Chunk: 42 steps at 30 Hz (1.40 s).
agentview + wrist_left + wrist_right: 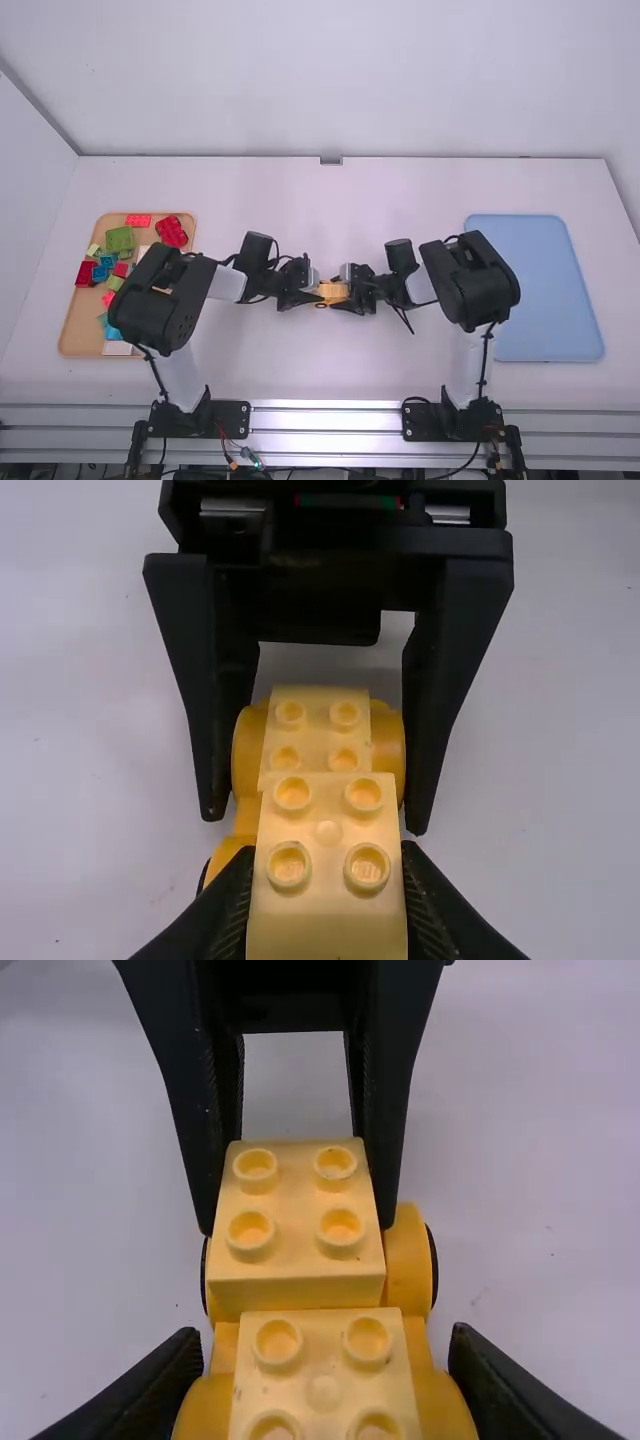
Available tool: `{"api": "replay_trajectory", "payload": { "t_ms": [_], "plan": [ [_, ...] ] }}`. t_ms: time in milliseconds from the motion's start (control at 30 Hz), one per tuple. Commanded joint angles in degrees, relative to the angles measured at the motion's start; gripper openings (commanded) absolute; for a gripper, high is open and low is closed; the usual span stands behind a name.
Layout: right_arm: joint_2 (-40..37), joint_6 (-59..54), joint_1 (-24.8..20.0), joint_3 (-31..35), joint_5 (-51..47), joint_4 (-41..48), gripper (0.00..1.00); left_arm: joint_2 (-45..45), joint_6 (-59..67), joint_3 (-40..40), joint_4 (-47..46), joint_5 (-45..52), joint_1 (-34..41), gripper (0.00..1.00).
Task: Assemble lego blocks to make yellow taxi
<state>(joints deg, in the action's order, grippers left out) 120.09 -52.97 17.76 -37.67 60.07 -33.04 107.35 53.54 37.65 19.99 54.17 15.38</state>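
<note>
At the near edge, a silver rail (325,419) runs across, with the left base (226,416) and right base (420,424) bolted there and cables (240,452) hanging at the left one. Beyond lies the white table (300,370).

The unfinished taxi (333,292) is at the middle of the table, between the two grippers. It has a yellow base on wheels (408,1260), with a left block (297,1222) and a right block (315,725) lined up end to end, their studs facing up. The left gripper (317,296) is clamped on the left block, a finger against each side. The right gripper (349,293) is closed around the taxi's right end, its fingers flanking the wheels there.

At the left, a tan tray (76,335) holds loose blocks: a pink one (138,220) and a red one (171,231) at its far end, a green one (119,239) beside them, smaller blue (107,262) and dark red (86,274) ones nearer, and a white one (117,348) at the near end. The left arm (160,300) bends over this tray's right part. At the right lies a blue tray (545,300), its left part under the right arm (475,280).
</note>
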Motion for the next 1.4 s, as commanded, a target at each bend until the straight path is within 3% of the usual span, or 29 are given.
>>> {"api": "replay_trajectory", "payload": {
  "t_ms": [0,133,733,900,1000,1100,1167,1267,1367],
  "plan": [
    [0.9,0.0,-0.1,0.2,-1.6,0.9,0.53,0.7,-0.2,-0.6,-0.4,-3.8,0.4,0.14],
    [0.9,0.0,0.0,0.2,-1.6,0.9,0.54,0.7,-0.2,-0.6,0.0,-5.7,0.4,0.11],
    [0.9,0.0,-0.2,0.2,-1.6,0.9,0.55,0.7,-0.2,-0.6,-1.2,-3.7,0.4,0.17],
    [0.9,0.0,-0.3,0.2,-1.6,0.9,0.55,0.7,-0.2,-0.6,-1.1,-3.9,0.4,0.29],
    [0.9,0.0,-0.2,0.2,-1.6,0.9,0.55,0.7,-0.2,-0.6,-1.0,-4.2,0.4,0.45],
    [0.9,0.0,-0.1,0.2,-1.6,0.9,0.56,0.7,-0.2,-0.6,-0.5,-4.3,0.4,0.52],
    [0.9,0.0,-0.3,0.2,-1.6,0.9,0.55,0.7,-0.2,-0.6,0.2,-4.3,0.4,0.52],
    [0.9,0.1,-0.2,0.2,-1.6,0.9,0.56,0.7,-0.2,-0.6,0.8,-4.3,0.4,0.39],
    [0.9,0.2,-0.1,0.2,-1.6,0.9,0.55,0.7,-0.2,-0.5,0.9,-4.3,0.4,0.36]
  ]
}}
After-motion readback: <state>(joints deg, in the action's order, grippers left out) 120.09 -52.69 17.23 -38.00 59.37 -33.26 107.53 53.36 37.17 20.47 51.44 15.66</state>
